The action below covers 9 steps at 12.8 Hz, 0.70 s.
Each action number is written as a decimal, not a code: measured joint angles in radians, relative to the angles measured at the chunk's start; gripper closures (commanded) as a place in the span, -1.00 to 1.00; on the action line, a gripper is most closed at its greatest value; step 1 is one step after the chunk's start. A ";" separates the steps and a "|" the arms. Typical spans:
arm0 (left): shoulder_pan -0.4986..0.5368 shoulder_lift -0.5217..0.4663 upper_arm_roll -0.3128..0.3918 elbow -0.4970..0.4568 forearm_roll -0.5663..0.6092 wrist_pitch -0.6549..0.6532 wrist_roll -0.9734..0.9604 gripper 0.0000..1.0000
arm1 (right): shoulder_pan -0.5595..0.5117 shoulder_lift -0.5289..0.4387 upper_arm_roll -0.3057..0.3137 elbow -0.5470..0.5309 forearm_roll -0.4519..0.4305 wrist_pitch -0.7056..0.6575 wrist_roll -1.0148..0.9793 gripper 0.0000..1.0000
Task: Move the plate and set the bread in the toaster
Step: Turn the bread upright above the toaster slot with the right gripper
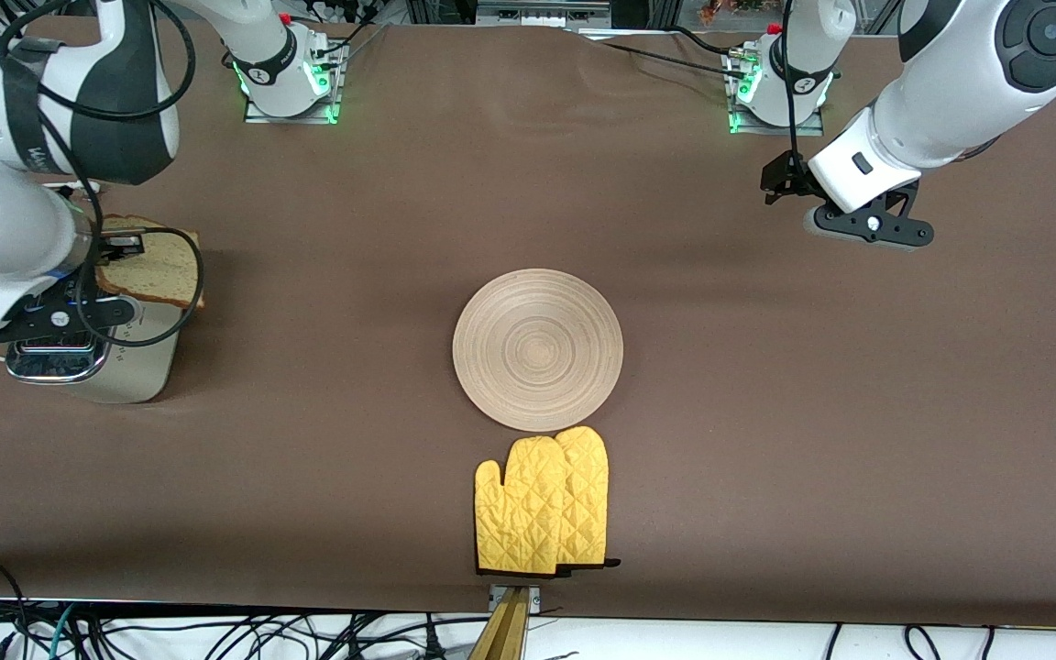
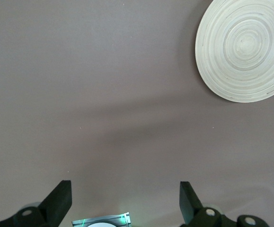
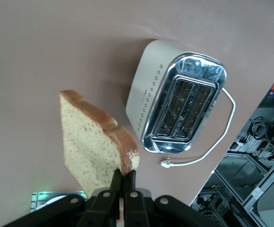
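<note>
Here the right gripper (image 3: pixel 122 177) hangs in the air above the cream-beige two-slot toaster with a chrome top (image 3: pixel 177 101), its two black fingers (image 3: pixel 129 182) pressed tight on the lower edge of the single squarish slice of tan, brown-crusted bread (image 3: pixel 92 142), which it carries tilted, clear of the slots. The toaster stands at the right arm's end of the brown table (image 1: pixel 766 412), and one white cord (image 3: pixel 219 137) loops out from it, ending in a loose plug. The left gripper (image 2: pixel 125 198) waits over bare table at the left arm's end, its fingers (image 2: pixel 61 196) spread wide and holding nothing. One round, flat, light beige wooden-looking plate with concentric ring grooves (image 1: pixel 538 349) lies at the middle of the table, well apart from both grippers and from the toaster. Just beside the plate, nearer to the front camera, lie two yellow quilted oven mitts (image 1: pixel 542 504), one overlapping the other, their tips touching or almost touching the plate's rim. In the front view the right arm covers much of the toaster and part of the bread, so only a corner of the chrome top shows there; the left wrist view cuts off the plate's edge and shows only the tips of its own fingers.
</note>
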 measured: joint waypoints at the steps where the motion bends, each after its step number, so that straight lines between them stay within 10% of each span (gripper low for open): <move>1: 0.000 0.000 0.000 0.001 0.000 0.000 0.000 -1.00 | -0.004 0.001 -0.006 -0.001 -0.015 0.000 -0.010 1.00; 9: 0.006 0.000 0.007 0.014 0.000 -0.001 -0.004 -1.00 | -0.014 0.030 -0.013 -0.003 -0.048 0.001 -0.022 1.00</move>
